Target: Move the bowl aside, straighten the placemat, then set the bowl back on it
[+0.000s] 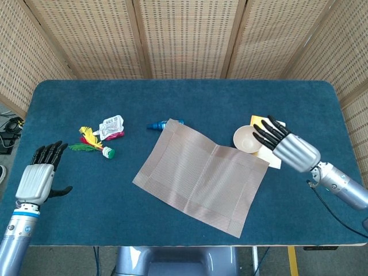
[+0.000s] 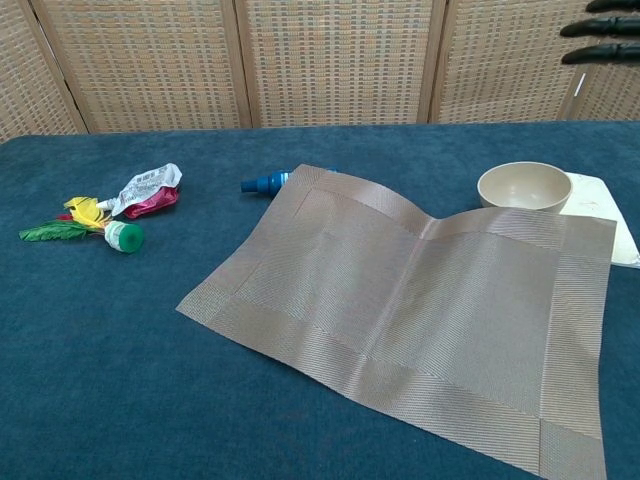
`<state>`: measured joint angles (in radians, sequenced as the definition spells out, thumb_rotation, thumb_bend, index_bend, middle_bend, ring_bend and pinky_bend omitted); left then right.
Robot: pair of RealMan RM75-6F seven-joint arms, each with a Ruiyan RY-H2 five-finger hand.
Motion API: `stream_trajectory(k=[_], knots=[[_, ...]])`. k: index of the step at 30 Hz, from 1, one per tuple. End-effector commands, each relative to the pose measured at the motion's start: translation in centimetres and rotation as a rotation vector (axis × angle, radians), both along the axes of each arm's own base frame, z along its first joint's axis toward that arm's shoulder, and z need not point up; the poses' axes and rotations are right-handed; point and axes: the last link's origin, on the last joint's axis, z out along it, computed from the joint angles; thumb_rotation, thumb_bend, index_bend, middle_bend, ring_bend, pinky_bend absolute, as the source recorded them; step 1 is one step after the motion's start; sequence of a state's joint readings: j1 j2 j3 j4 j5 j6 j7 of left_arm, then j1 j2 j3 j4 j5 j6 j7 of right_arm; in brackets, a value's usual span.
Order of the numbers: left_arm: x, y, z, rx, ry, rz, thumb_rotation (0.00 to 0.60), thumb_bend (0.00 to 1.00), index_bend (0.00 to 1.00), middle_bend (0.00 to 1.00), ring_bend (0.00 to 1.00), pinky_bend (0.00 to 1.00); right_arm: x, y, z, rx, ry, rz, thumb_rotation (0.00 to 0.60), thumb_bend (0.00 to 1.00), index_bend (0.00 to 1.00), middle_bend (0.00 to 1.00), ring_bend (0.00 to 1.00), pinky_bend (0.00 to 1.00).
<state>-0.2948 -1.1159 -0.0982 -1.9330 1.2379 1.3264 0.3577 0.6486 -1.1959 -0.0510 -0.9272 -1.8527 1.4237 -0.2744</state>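
Note:
A tan woven placemat (image 1: 201, 175) (image 2: 410, 305) lies on the blue table, still turned at an angle, with a slight ridge along its middle fold. The cream bowl (image 1: 248, 138) (image 2: 524, 186) stands off the mat beside its far right corner, on a white and yellow card (image 1: 275, 130). My right hand (image 1: 286, 146) hovers open just right of the bowl, fingers spread, holding nothing; only its fingertips (image 2: 603, 28) show at the chest view's top right. At the table's near left edge my left hand (image 1: 38, 174) is open and empty.
A blue bottle (image 1: 158, 125) (image 2: 264, 182) lies at the mat's far corner, partly under its edge. A crumpled packet (image 1: 111, 126) (image 2: 146, 189) and a yellow, red and green toy (image 1: 92, 143) (image 2: 93, 227) lie at the left. Wicker screens stand behind the table.

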Motion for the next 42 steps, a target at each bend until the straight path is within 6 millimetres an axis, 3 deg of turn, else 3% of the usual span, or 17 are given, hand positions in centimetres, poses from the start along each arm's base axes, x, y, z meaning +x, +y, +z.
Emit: stream_trajectory(k=[1,10,19,23,30,42], knots=[[0.2,0.2,-0.6,-0.018,0.009,-0.028,0.6,0.0,0.0,0.0,0.0,0.0,-1.8,3.3,0.0,-0.003,-0.367,-0.232,0.6,0.0,0.0,0.0,0.0,0.0],[1.2,3.1,-4.0,-0.089,0.002,-0.234,0.6,0.0,0.01,0.0,0.0,0.0,-2.9,8.5,-2.5,0.047,-0.74,-0.519,0.6,0.0,0.0,0.0,0.0,0.0],[2.3,5.9,-7.9,-0.211,0.004,-0.385,0.6,0.0,0.24,0.0,0.0,0.0,-3.1,10.7,-4.6,0.044,-0.889,-0.609,0.6,0.0,0.0,0.0,0.0,0.0],[2.9,6.9,-10.4,-0.278,0.013,-0.445,0.6,0.03,0.31,0.0,0.0,0.0,-3.1,11.2,-5.4,0.035,-0.916,-0.627,0.6,0.0,0.0,0.0,0.0,0.0],[3.2,8.2,-14.4,-0.363,0.063,-0.5,0.6,0.12,0.33,0.0,0.0,0.0,-3.0,11.3,-5.6,0.031,-0.913,-0.624,0.6,0.0,0.0,0.0,0.0,0.0],[2.8,9.1,-18.2,-0.418,0.11,-0.516,0.6,0.12,0.38,0.0,0.0,0.0,-3.5,11.0,-5.4,0.03,-0.92,-0.65,0.6,0.0,0.0,0.0,0.0,0.0]])
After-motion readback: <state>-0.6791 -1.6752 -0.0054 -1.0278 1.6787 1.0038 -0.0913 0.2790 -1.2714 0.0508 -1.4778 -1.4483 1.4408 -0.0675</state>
